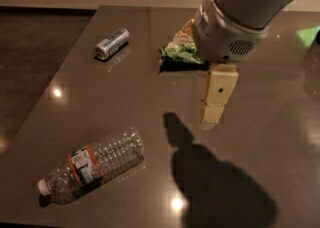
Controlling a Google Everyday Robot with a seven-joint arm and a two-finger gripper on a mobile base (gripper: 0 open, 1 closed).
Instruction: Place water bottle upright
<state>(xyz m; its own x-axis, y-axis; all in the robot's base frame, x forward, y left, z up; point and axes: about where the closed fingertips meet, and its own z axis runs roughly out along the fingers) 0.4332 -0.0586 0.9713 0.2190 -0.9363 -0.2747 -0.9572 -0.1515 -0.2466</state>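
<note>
The water bottle [92,164] lies on its side at the front left of the dark table [125,97]. It is clear and ribbed, with a red-orange edged label and its white cap pointing to the lower left. My gripper [214,113] hangs from the big white arm at the upper right. It is over the middle of the table, well to the right of the bottle and above it. It holds nothing that I can see.
A small silver-blue can [111,43] lies on its side at the back left. A green snack bag [180,54] lies at the back centre, partly behind the arm. The table's left edge runs diagonally beside dark floor. The arm's shadow falls at the front right.
</note>
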